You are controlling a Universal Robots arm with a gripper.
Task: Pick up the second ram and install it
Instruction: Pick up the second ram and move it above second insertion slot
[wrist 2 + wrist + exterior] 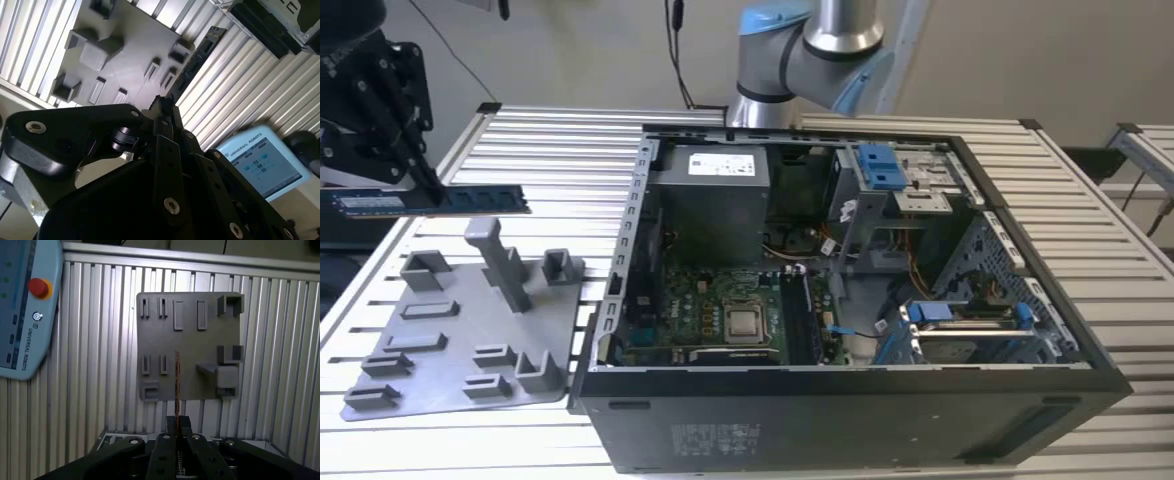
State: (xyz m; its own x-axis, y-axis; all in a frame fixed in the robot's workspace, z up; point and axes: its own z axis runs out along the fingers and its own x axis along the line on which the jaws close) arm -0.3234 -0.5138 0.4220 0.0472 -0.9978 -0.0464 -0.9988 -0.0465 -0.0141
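Grey fixture plate point(454, 330) on the desk point(547, 140) sits below the second ram point(434, 200), not touching it. Pick is done: gripper point(420, 183) is clamped on the stick, holding it level in the air at the exterior view's left. Install is not done: the ram is well apart from the green board point(707, 300) inside the open case point(854, 400).

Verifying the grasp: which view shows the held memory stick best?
Exterior view: the long, flat memory stick with black chips and a pale label shows broadside, gripped by the black claw. First wrist view shows its thin edge; second wrist view, a foreshortened dark strip.
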